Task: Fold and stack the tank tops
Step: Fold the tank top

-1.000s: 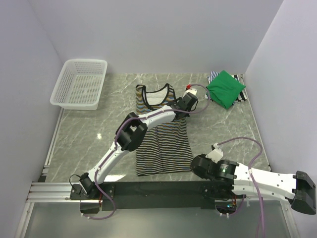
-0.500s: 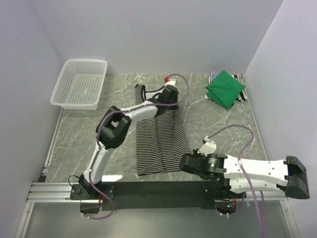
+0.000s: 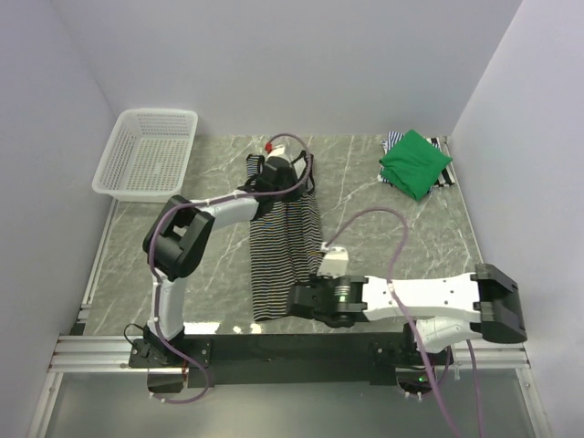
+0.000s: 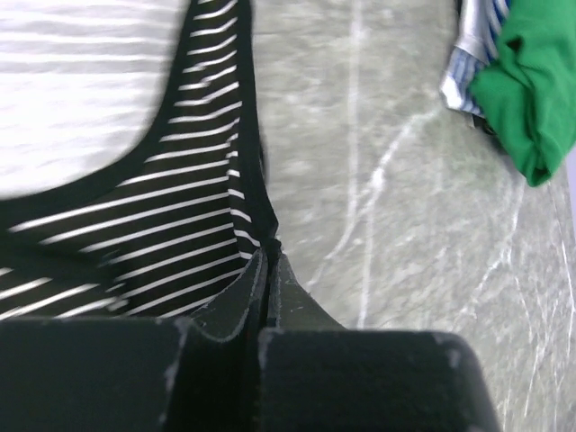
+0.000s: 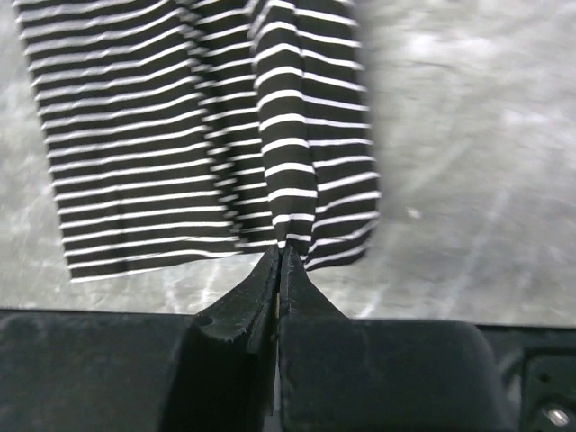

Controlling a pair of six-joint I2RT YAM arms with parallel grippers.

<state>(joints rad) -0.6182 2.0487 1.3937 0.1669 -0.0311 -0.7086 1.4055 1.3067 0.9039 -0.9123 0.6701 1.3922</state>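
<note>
White walls (image 3: pixel 274 64) on three sides, grey-green marble-look worktop (image 3: pixel 401 237). Black-and-white striped cloth tank top (image 3: pixel 287 246) lies mid-worktop, its left part flat, its right side lifted and being folded lengthwise over to the left. White plastic mesh basket (image 3: pixel 187 151) in the far-left corner. Bright green folded tank top (image 3: pixel 415 164) in the far-right corner, on a finely blue-and-white striped tank top (image 3: pixel 393 140) that is mostly covered, only its edges peeking out. Left gripper (image 4: pixel 268 261) is clamped tight on the striped top's black-trimmed armhole edge at the far end. Right gripper (image 5: pixel 279 256) is pinched closed on its bottom hem at the near end. Left wrist view partly blurred.
</note>
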